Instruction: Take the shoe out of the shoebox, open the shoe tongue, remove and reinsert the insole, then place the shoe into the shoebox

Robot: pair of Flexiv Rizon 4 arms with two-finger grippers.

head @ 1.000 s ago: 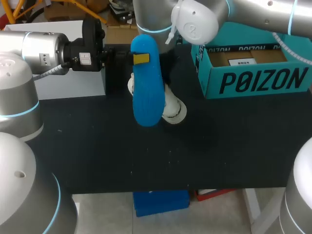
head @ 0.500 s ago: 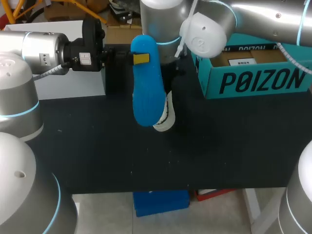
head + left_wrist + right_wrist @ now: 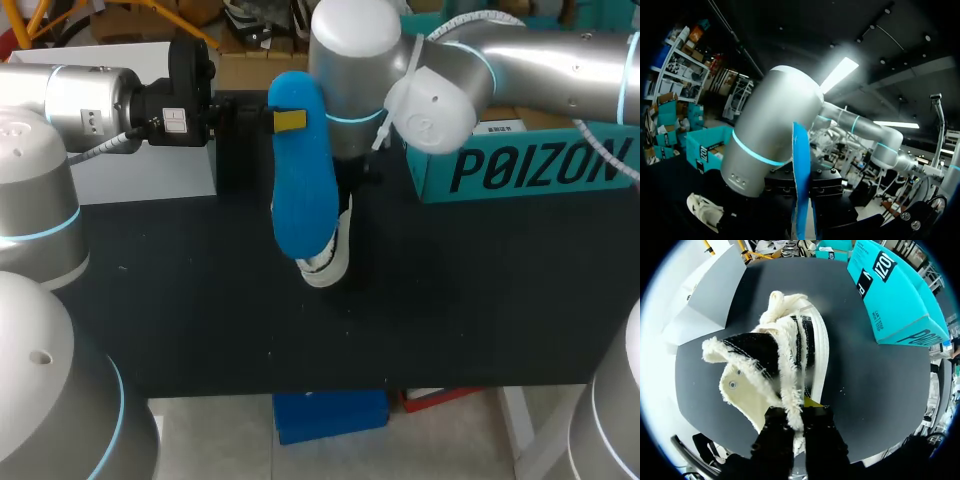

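Standing behind the rig, I see the left gripper (image 3: 290, 120) come in level from the left. Its jaws are pressed together on the upper end of the blue insole (image 3: 303, 190), with one yellow tip flat against its face. The insole hangs upright over the black table (image 3: 180, 300), just right of a white box (image 3: 150, 165). It looks like thin foam, light and bendy, smooth-faced and rounded at both ends. I judge that a pinch near one end leaves the rest free to flop, and that it may buckle if pushed into the shoe. Just behind and below it is the shoe (image 3: 790, 355), out of its box and held roughly level, low over the table; whether the sole touches I cannot tell. It is a cream canvas high-top with frayed edges, metal eyelets, a black stitched panel and a white rubber sole. It seems soft and collapsible above, stiff only at the sole, and light enough to hang from one pinch. The right gripper (image 3: 801, 412), on the arm entering from the right, is clamped on the frayed rim of the shoe's opening. That hold probably lets the shoe swing, and the heel or sole would be firmer. Off to the right sits the teal cardboard shoebox (image 3: 520, 165), rigid and boldly lettered, its top partly hidden by the arm.
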